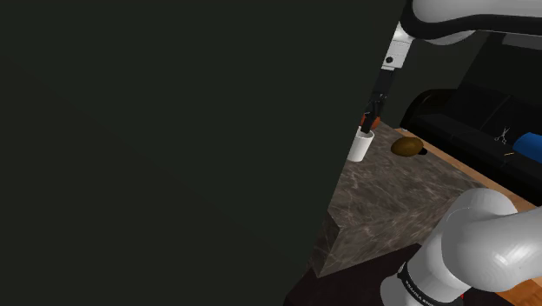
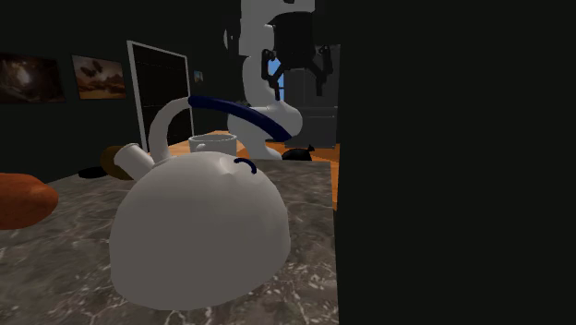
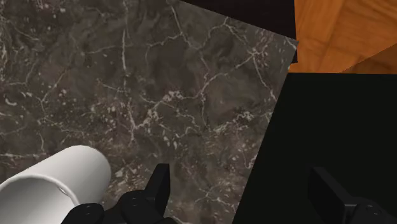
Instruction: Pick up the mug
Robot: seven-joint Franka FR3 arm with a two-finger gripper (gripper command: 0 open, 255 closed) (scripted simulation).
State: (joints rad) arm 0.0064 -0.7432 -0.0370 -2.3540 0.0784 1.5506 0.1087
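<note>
Gripper [image 1: 373, 122]: black, two-fingered, carried by the white arm [image 1: 452, 17].

Shoulder view: the gripper points down with its tip close over the rim of the mug [image 1: 362, 145]. The mug is a plain white cup at the far corner of the marble table [image 1: 391, 204]. Contact between tip and rim cannot be told here. A brown rounded object [image 1: 406, 146] sits just beside the mug, on that view's right.

Second exterior view: the gripper [image 2: 296, 81] hangs with its fingers spread, above the mug [image 2: 212, 144] and to that view's right of it. The mug stands upright, mouth up and long axis vertical, partly hidden behind a large white kettle [image 2: 198, 235] with a blue handle.

Wrist view: the fingers [image 3: 159, 181] stand well apart and clasp nothing. The mug [image 3: 60, 178] lies outside the gap, just beside the outer face of one finger, so it is not held.

Judgement: the coming move turns on a sideways shift toward the mug, to bring its wall between the fingers before closing.

Writing: the mug bears none. The print on the arm's base ring [image 1: 417, 291] is too small to read.
</note>
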